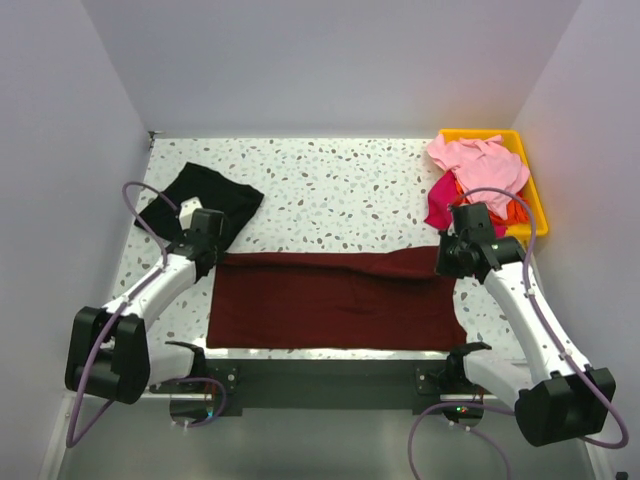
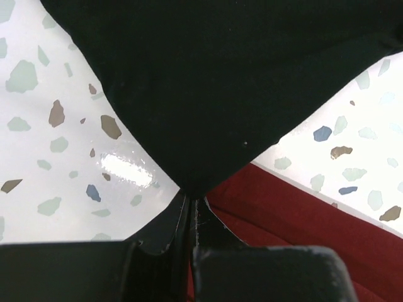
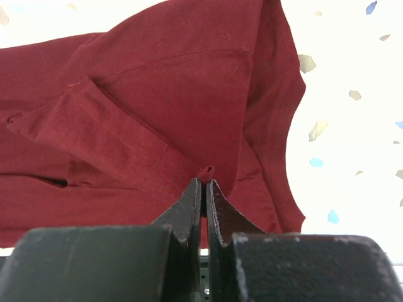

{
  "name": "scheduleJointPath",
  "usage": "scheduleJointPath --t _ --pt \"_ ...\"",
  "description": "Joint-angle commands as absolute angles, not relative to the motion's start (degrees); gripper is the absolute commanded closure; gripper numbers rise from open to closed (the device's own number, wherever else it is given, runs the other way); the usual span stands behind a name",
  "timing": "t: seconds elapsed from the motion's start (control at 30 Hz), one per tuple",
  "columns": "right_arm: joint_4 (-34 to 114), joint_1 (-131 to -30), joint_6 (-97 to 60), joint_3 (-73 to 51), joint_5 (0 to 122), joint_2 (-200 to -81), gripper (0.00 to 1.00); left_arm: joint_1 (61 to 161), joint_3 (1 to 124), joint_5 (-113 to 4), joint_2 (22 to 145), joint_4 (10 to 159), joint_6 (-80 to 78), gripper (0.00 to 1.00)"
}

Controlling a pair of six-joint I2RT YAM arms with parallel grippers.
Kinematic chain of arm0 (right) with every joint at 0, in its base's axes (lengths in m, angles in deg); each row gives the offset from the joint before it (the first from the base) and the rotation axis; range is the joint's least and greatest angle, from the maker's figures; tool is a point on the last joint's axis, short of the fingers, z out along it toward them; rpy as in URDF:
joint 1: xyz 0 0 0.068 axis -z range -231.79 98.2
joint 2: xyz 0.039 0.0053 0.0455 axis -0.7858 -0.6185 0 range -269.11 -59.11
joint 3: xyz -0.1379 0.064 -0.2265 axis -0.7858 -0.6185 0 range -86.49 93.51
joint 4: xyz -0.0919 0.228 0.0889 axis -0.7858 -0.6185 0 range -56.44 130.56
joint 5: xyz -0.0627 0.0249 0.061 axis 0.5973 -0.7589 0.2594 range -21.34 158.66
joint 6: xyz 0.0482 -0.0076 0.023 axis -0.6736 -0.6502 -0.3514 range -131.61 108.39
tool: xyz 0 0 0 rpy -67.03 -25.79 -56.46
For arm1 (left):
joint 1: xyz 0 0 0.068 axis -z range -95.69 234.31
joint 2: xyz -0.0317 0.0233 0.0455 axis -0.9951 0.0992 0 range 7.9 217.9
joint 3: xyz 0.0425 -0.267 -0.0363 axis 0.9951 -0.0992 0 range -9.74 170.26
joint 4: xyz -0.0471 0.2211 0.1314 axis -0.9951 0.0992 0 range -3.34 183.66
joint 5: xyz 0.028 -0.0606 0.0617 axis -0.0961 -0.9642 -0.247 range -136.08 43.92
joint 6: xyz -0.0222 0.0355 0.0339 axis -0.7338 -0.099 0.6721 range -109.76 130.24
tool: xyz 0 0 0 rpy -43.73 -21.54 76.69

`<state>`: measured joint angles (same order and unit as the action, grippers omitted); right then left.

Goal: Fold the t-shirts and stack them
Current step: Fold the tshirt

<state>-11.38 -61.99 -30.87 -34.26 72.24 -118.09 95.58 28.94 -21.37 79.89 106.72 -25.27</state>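
Maroon t-shirt [image 1: 330, 300] lies spread across the near part of the speckled table [image 1: 340, 190], between the two arms, with its far edge folded over. The right gripper [image 3: 204, 182] is clamped tight on a small fold of this cloth at the shirt's far right corner, and the fabric bunches at the fingertips. The left gripper [image 2: 192, 204] sits at the far left corner, jaws pressed together with a sliver of maroon between them. A point of the black t-shirt [image 1: 205, 190] reaches right to its tips; whether it is pinched too I cannot tell. At the far right, the yellow bin [image 1: 535, 205] holds the pink t-shirt [image 1: 475, 160], with the magenta t-shirt [image 1: 440, 205] and orange t-shirt [image 1: 515, 212] spilling over its near rim.
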Motion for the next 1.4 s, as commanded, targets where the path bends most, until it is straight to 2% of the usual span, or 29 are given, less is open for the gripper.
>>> scheduleJointPath --t 0.0,0.43,0.83,0.87,0.93,0.97,1.0,1.03,1.07,1.13,1.23,1.37 --pt "-13.49 -62.25 -31.64 -33.84 73.67 -116.68 1.0 95.29 28.67 -20.5 77.07 108.46 -26.41 1.0" --pt "-15.16 -62.17 -32.17 -33.4 75.25 -116.15 1.0 97.49 24.72 -20.77 70.39 113.29 -28.78 1.0" --pt "-15.95 -62.52 -32.52 -33.58 75.61 -115.8 1.0 98.28 23.49 -20.68 69.07 116.02 -31.07 1.0" --pt "-16.13 -62.6 -32.52 -33.58 75.61 -115.89 1.0 98.37 23.57 -20.77 69.33 116.19 -31.33 0.97" --pt "-16.39 -62.78 -32.61 -33.4 75.78 -115.8 1.0 98.72 23.57 -21.29 69.34 116.89 -31.68 0.82" --pt "-16.57 -62.78 -32.79 -33.31 75.87 -115.71 0.95 98.98 23.57 -21.64 69.07 117.68 -32.2 0.62" --pt "-16.74 -62.78 -32.79 -33.22 75.96 -115.62 0.88 99.33 23.57 -21.82 68.72 118.12 -32.64 0.52" --pt "-16.74 -62.78 -32.87 -33.22 76.04 -115.45 0.7 99.77 23.66 -21.91 68.02 118.39 -33.08 0.42" --pt "-16.57 -62.87 -32.87 -33.22 76.22 -115.1 0.6 99.95 23.57 -22.35 67.58 118.65 -33.35 0.33" --pt "-16.48 -62.87 -32.96 -33.14 76.22 -115.09 0.45 99.95 23.75 -22.79 66.7 119.0 -33.44 0.28" --pt "-16.22 -62.87 -32.79 -33.05 76.05 -115.27 0.41 100.04 25.24 -23.49 66.87 119.18 -33.0 0.2" --pt "-15.51 -62.87 -32.52 -33.05 75.35 -115.62 0.39 99.78 29.1 -21.4 69.42 117.08 -30.37 0.15"
